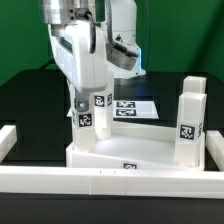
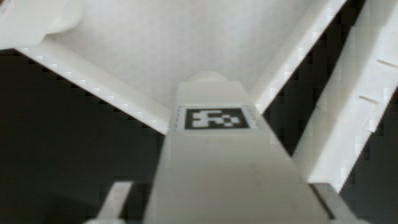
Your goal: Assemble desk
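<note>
A robot's claw is clenched on a white tagged block leg, held upright at the left corner of the large white rimmed tray-like plastic tabletop; the wrist view shows that leg pointing down into the tray. Whether it is seated cannot be told. Two more white block legs stand at the right edge, apparently fitted, so most of the assembly looks to be done.

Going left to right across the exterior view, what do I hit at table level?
The leg in the gripper with its tag → second leg just behind it → marker board → the two upright legs at the exterior view's right. The tabletop spans beneath most of these, so it is left unordered.
</note>
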`<state>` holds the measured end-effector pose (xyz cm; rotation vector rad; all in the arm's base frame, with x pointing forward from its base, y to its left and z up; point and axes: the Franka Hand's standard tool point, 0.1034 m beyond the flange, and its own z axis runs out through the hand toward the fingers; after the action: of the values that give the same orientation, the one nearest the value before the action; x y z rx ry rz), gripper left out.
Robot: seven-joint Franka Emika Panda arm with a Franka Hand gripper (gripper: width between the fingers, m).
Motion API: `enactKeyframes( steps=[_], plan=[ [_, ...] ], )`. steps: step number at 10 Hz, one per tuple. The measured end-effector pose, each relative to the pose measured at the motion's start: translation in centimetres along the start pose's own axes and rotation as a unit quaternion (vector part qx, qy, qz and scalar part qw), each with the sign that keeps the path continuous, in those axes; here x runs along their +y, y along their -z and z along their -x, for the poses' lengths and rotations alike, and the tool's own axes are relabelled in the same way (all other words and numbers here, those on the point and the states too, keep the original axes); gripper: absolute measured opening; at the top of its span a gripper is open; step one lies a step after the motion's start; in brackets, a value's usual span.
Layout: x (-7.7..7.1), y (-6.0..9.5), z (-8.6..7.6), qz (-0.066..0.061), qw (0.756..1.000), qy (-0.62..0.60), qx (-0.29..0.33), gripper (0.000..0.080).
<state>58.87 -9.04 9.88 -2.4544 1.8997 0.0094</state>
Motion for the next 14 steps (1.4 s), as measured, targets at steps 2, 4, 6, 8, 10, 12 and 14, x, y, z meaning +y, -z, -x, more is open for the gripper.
enactKeyframes(
  steps=[2, 4, 6, 8, 10, 12, 14],
  plan=[
    [-0.1, 0.0, 0.0, -0.001, 1.0, -0.015, 0.001, 0.029],
    [-0.1, -0.1, 0.2, 0.0, 1.0, 0.007, 0.001, 0.0466],
    [-0.1, -0.2, 0.7, 0.003, 0.995, 0.095, 0.001, 0.0588],
    [-0.2, -0.3, 0.8, 0.005, 0.986, 0.168, 0.002, 0.0637],
    [-0.2, -0.3, 1.0, 0.006, 0.967, 0.254, 0.002, 0.0648],
    [-0.3, -0.2, 1.1, 0.005, 0.936, 0.351, 0.003, 0.0648],
    [-0.4, -0.1, 1.2, 0.007, 0.897, 0.442, 0.004, 0.0648]
  ],
)
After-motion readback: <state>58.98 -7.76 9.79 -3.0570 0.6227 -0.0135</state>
